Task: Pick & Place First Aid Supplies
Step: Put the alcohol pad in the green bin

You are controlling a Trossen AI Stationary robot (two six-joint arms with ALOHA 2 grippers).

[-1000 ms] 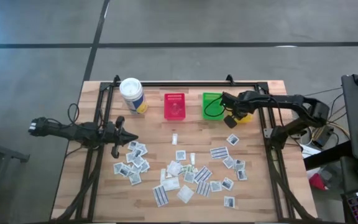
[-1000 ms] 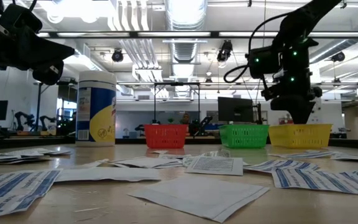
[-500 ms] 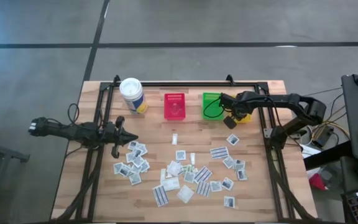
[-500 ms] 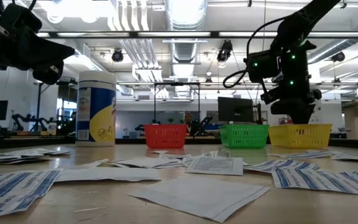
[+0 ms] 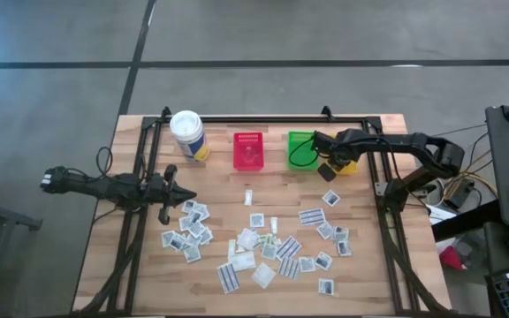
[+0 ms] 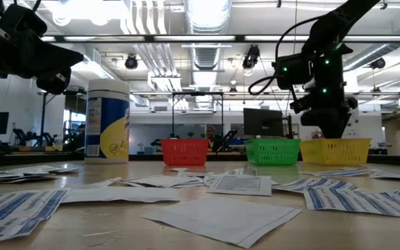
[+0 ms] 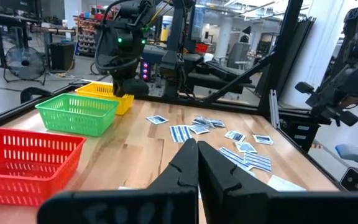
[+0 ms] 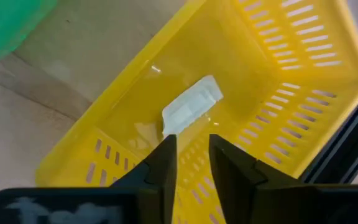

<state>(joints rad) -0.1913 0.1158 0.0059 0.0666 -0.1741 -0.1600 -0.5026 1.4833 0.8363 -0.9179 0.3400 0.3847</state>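
Many small white first aid packets (image 5: 254,238), some with blue prints, lie scattered flat on the wooden table. One white packet (image 8: 191,111) lies on the floor of the yellow bin (image 8: 291,74). My right gripper (image 8: 192,149) hangs open just above that bin (image 5: 350,166) at the table's far right, fingers pointing down over the packet and not touching it. My left gripper (image 7: 197,155) is shut and empty. It hovers level over the table's left side (image 5: 184,195), beside the nearest packets (image 5: 193,212).
A red bin (image 5: 248,150) and a green bin (image 5: 301,148) stand in a row left of the yellow one along the far edge. A white canister with a yellow label (image 5: 187,134) stands at the far left. Black frame rails run along the table's sides.
My right gripper has shifted slightly toward the table's left above the yellow bin. Nothing else has visibly changed.
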